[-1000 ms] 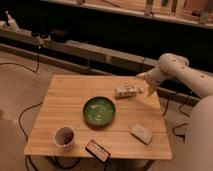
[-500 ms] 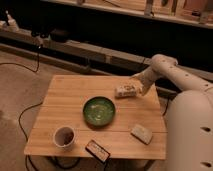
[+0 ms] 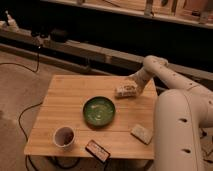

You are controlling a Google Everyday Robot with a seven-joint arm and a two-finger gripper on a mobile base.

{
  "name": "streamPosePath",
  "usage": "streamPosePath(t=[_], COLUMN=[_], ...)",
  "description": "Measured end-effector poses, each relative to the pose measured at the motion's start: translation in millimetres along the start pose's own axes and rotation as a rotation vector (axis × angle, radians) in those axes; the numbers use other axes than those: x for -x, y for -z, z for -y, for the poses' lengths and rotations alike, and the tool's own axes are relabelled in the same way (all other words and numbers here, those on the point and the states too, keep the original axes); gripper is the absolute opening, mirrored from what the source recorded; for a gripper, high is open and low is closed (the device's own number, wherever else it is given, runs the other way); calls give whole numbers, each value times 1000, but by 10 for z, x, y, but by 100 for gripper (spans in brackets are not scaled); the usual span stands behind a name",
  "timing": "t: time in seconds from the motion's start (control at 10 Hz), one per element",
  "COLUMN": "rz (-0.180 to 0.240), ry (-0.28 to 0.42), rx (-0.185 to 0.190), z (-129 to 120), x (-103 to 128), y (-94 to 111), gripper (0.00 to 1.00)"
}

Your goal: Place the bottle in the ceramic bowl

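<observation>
The bottle (image 3: 125, 91) is small and whitish with a darker label. It lies on its side on the wooden table (image 3: 65, 95), at the back right. The ceramic bowl (image 3: 99, 110) is green and glossy and sits at the table's middle, to the front left of the bottle; nothing lies in it. My gripper (image 3: 131, 83) reaches down from the right at the end of the white arm (image 3: 159, 69). It is right over the bottle's far side, at or touching it. The bottle looks to be resting on the table.
A white cup (image 3: 64, 136) with dark contents stands front left. A dark flat packet (image 3: 97, 150) lies at the front edge. A pale sponge-like block (image 3: 142, 133) lies front right. My white body (image 3: 182, 130) crowds the table's right side. Cables run on the floor at left.
My arm and body have swung closer, filling more of the right side. The gripper has moved down and left toward the bottle, and the bottle has not visibly moved.
</observation>
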Motion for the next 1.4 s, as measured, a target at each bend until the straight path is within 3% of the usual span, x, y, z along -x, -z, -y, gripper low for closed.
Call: streamPosePath(t=[0.3,0.4,0.7,1.0,1.2,1.4], rz=[-20,-34,-63,-77,-86,-110], ry=[-2,10,36,108,171,240], rx=[-19,-33,-86,-127,-116,-59], z=[-50,-50,-6,-77,-225,-466], x=[-27,-65,-132,-226,-324,-517], y=[-159,-213,-326,-286,-118,191], gripper=[77,73,44,15,13,13])
